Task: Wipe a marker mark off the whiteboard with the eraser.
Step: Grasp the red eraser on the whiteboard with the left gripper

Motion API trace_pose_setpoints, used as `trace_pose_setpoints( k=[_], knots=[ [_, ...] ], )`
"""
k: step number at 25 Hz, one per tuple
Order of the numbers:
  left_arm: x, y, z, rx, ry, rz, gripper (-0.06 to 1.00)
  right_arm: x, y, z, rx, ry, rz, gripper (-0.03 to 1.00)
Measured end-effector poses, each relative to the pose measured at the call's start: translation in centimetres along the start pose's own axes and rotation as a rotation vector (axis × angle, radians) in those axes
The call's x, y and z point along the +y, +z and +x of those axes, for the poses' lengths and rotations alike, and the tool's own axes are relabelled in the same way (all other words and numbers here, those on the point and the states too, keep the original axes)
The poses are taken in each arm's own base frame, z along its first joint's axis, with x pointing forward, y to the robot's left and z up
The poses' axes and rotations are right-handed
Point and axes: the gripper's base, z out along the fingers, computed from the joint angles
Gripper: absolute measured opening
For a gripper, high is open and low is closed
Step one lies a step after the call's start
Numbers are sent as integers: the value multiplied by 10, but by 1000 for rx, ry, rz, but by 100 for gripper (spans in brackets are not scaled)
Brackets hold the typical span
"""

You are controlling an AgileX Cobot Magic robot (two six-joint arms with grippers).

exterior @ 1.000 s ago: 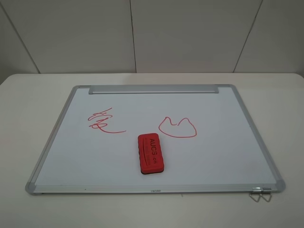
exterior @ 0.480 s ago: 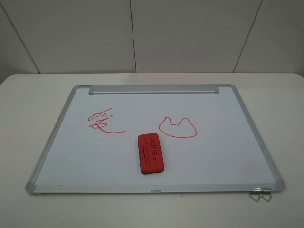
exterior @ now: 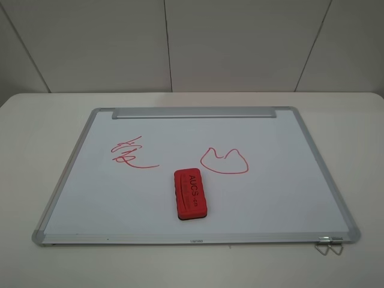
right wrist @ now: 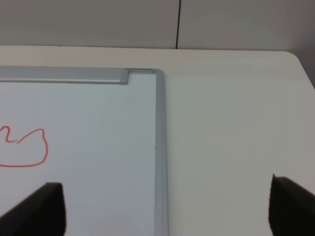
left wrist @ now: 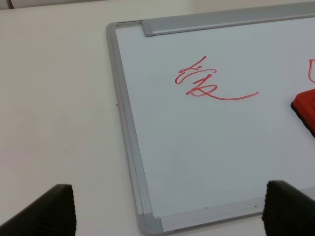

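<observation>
The whiteboard lies flat on the table, its tray strip along the far edge. The red scribble mark with its curved tail sits on the board's left part; the left wrist view shows the mark too. The red eraser with "AUCS" lettering rests on the board near the middle front, its edge just inside the left wrist view. My left gripper is open, hovering over the board's near left corner. My right gripper is open above the board's right frame. Neither gripper shows in the high view.
A closed red two-humped outline is drawn on the board right of centre, partly seen as the outline in the right wrist view. Metal clips hang at the board's near right corner. The white table surrounds the board, with a wall behind.
</observation>
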Motion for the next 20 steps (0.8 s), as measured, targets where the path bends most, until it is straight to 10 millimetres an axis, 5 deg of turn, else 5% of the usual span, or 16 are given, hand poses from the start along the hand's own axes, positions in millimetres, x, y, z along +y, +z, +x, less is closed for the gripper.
trace_pose_setpoints(
  k=[13,20],
  knots=[
    [0,3,-2,22,-6,1,76,0,0,0,0,0,0,71],
    [9,61,-55,276,-110,-41,76,0,0,0,0,0,0,71]
  ],
)
